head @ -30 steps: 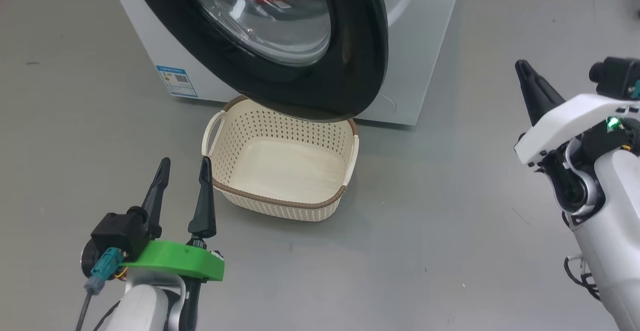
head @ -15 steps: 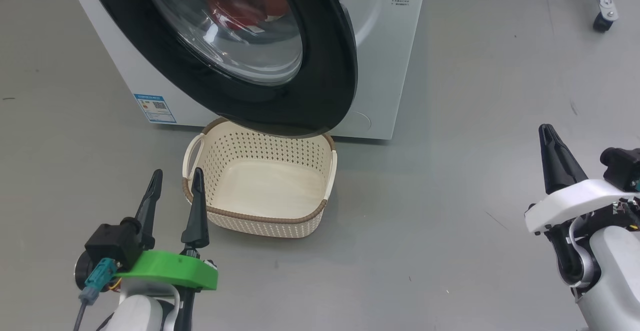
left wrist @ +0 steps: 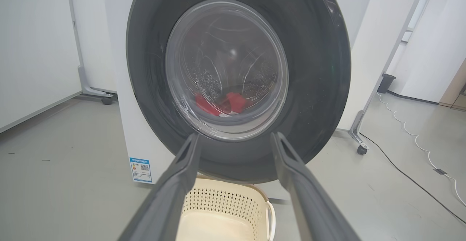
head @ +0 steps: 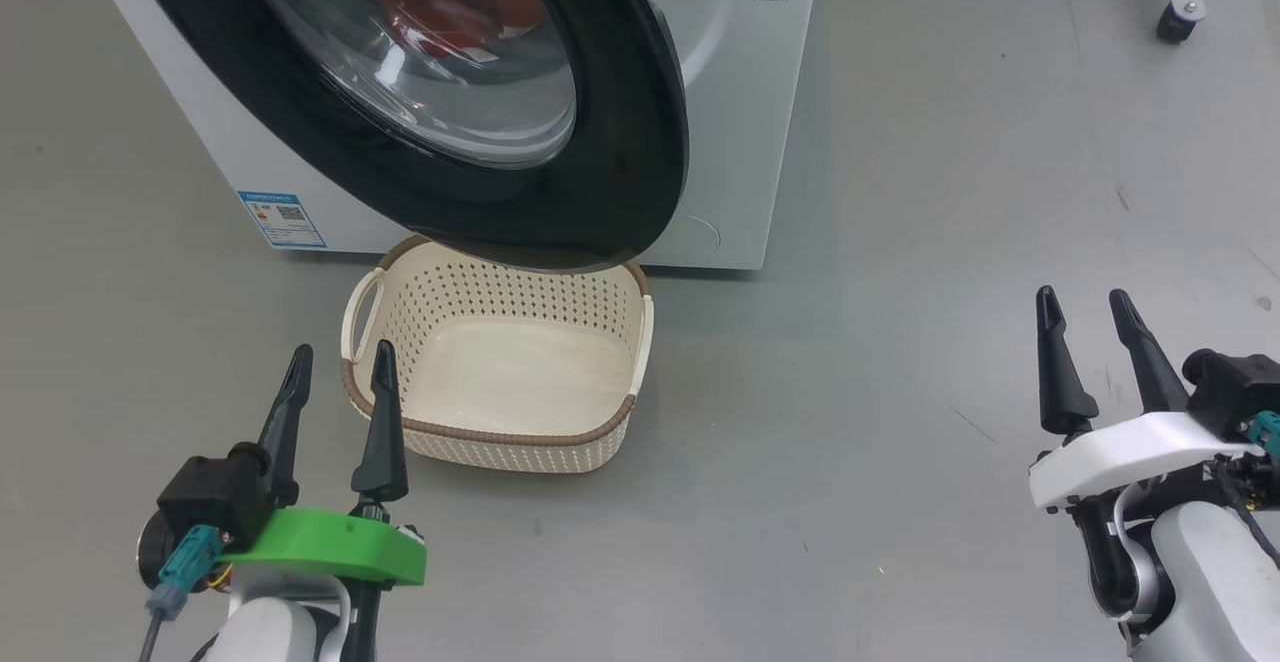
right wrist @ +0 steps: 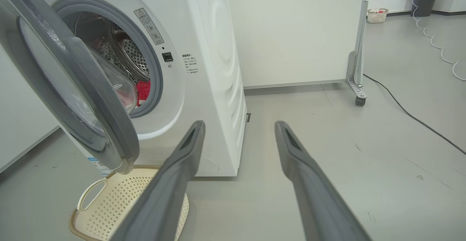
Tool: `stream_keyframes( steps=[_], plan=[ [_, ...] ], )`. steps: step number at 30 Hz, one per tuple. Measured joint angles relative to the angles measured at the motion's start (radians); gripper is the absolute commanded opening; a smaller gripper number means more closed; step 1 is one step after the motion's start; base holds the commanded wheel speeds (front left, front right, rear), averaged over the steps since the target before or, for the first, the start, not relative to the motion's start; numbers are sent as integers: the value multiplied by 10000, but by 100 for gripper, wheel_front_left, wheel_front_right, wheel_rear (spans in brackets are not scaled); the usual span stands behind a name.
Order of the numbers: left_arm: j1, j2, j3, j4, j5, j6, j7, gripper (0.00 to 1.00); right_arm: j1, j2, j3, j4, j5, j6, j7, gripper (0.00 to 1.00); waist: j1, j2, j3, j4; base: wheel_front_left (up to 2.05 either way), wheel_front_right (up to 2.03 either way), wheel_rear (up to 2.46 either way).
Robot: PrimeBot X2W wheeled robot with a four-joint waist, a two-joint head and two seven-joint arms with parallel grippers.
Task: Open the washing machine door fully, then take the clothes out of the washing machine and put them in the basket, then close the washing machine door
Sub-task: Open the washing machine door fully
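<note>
Big white washing machine [head: 730, 142] sits on the grey floor [head: 900, 392]. Its glossy black washing machine door [head: 620, 192] is swung out only partway, not fully open. In the right wrist view you can see the gap between the door and the grey ring of the drum mouth. From the head view, the door's lower edge hangs over the far rim of the basket [head: 500, 432], which is on the floor right in front of the machine with its cream bottom showing. The red clothes [head: 440, 17] are down inside the drum, visible through the door glass. The left gripper [head: 340, 354] is by the basket's near-left corner, fingers apart, nothing in them. The right gripper [head: 1082, 297] is well off to the right over the floor, fingers apart too.
</note>
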Motion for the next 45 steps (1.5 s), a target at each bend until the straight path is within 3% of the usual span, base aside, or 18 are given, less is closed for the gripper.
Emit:
stream_keyframes(
  steps=[3, 45],
  plan=[
    [0, 0, -13, 0, 4, -4, 0, 100, 145, 67, -13, -121, -104, -111, -40, 100, 0, 0, 6, -13, 0, 0, 0],
    [1, 0, -136, 50, 8, -15, 0, 100, 739, 284, -282, -876, -543, -136, -130, 100, 0, 0, 66, 68, 0, 0, 0]
  ],
)
